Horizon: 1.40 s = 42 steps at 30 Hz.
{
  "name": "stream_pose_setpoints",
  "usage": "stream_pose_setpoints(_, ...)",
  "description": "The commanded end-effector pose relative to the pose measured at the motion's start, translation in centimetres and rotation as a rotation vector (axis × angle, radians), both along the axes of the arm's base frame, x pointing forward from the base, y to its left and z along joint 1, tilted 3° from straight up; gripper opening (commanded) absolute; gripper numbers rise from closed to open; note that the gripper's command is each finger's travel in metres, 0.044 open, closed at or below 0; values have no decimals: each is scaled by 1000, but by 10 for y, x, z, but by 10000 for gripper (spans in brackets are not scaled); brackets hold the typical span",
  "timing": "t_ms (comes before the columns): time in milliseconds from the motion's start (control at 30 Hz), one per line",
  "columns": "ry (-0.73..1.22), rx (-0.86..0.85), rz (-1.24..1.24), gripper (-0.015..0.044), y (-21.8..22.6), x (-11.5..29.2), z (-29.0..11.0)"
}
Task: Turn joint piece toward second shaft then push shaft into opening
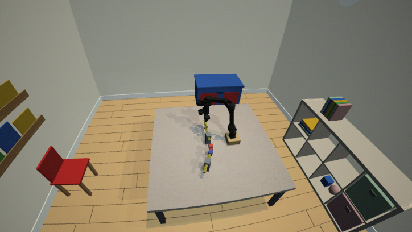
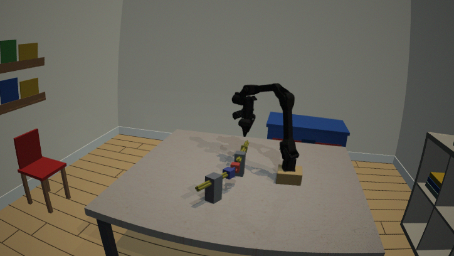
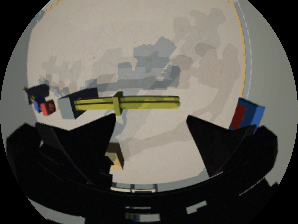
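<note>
Two grey blocks stand in a line on the table (image 1: 236, 178) (image 2: 285, 219). The near block (image 1: 207, 162) (image 2: 213, 187) carries a yellow shaft (image 1: 205, 169) (image 2: 202, 186). The far block (image 1: 207, 137) (image 2: 240, 161) (image 3: 72, 106) carries another yellow shaft (image 1: 205, 125) (image 2: 244, 147) (image 3: 133, 103). Between the blocks sit a blue piece (image 1: 210, 151) (image 2: 229, 172) (image 3: 32, 95) and a red piece (image 1: 210, 145) (image 2: 235, 165) (image 3: 47, 107), close together. My gripper (image 1: 205, 117) (image 2: 246, 132) (image 3: 153, 117) is open and empty. It hangs point-down above the far shaft's outer end, clear of it.
The arm's tan base (image 1: 233, 140) (image 2: 288, 176) stands right of the far block. A blue cabinet (image 1: 218, 86) (image 2: 307, 128) (image 3: 248, 115) stands behind the table. A red chair (image 1: 61, 170) is on the left and a white shelf unit (image 1: 345, 161) on the right.
</note>
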<state>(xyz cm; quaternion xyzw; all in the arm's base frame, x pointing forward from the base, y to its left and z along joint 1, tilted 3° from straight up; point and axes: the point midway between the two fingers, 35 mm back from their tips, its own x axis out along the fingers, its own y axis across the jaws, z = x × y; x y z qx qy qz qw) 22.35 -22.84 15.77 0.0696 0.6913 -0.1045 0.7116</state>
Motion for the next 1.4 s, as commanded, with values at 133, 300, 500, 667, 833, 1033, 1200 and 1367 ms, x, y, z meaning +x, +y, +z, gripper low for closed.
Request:
stream_pose_setpoints(133, 12, -11, 24, 440, -6, -2, -1)
stream_pose_setpoints(300, -10, -10, -140, 440, -7, -1, -8)
stream_pose_setpoints(500, -38, -5, -344, 440, -9, -1, -17)
stream_pose_setpoints(667, -61, 2, -513, 440, -9, -1, -25)
stream_pose_setpoints(833, -84, 11, -683, 440, -10, -2, -33)
stream_pose_setpoints(1033, -110, 24, -886, 440, -11, -2, -42)
stream_pose_setpoints(1200, -132, 38, -1056, 440, -11, -3, -50)
stream_pose_setpoints(1367, -154, 54, -1225, 440, -11, -4, -57)
